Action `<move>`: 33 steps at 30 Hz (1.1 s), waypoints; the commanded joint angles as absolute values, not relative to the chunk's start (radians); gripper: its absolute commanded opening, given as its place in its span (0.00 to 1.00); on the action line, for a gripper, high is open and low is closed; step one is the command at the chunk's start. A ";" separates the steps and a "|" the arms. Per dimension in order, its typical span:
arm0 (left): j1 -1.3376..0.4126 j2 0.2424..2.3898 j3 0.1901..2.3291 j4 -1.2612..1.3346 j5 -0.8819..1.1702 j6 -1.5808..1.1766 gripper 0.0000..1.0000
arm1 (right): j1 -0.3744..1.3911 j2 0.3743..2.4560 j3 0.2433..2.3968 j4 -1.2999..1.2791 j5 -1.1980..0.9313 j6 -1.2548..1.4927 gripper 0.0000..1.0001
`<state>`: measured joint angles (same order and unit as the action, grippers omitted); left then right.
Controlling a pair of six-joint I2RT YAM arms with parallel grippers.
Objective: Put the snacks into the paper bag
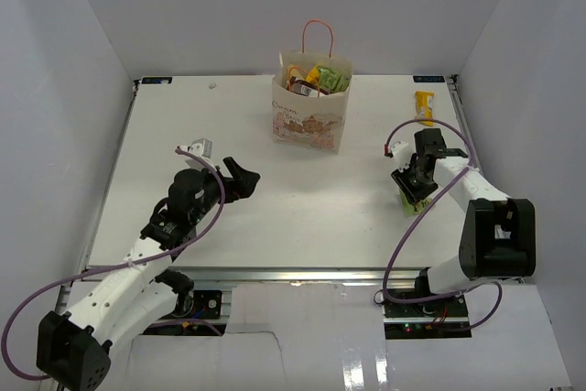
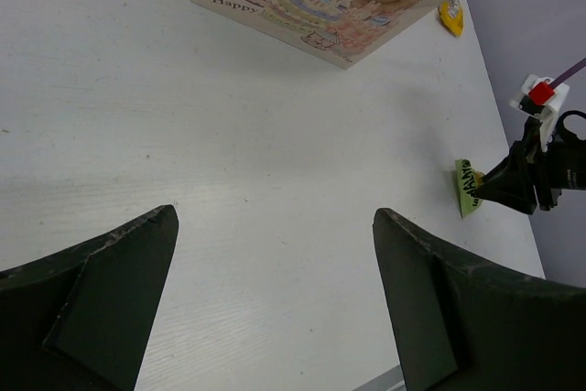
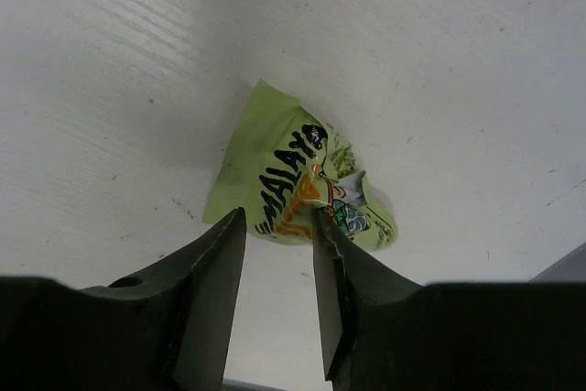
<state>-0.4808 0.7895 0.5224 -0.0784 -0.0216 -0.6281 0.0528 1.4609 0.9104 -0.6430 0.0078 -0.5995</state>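
On the white table (image 1: 302, 217), your right gripper (image 3: 279, 217) sits with jaws close-set about the raised crinkled fold of the green packet (image 3: 275, 153), and I cannot tell if they bite, well right of the paper bag (image 1: 309, 121); judged light, soft and slippery, so pinch that fold; left gripper (image 2: 275, 215) hangs spread wide.

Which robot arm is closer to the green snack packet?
The right. The right gripper sits right at the green packet, jaws straddling its edge. The left gripper is far off across the table, jaws wide open.
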 commanded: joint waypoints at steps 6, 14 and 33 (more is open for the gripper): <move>-0.477 0.723 0.494 -0.097 -0.026 -0.632 0.98 | 0.048 1.479 0.859 -0.542 0.057 -0.647 0.47; -0.477 0.733 0.491 -0.080 -0.020 -0.635 0.98 | 0.048 1.359 0.870 -0.574 0.011 -0.751 0.56; -0.477 0.759 0.500 -0.074 -0.009 -0.630 0.98 | -0.032 1.582 0.920 -0.549 0.009 -0.848 0.33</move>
<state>-0.4805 0.7616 0.4976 -0.0818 -0.0162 -0.6327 -0.0273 1.5528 0.9062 -0.5407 0.0498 -0.8516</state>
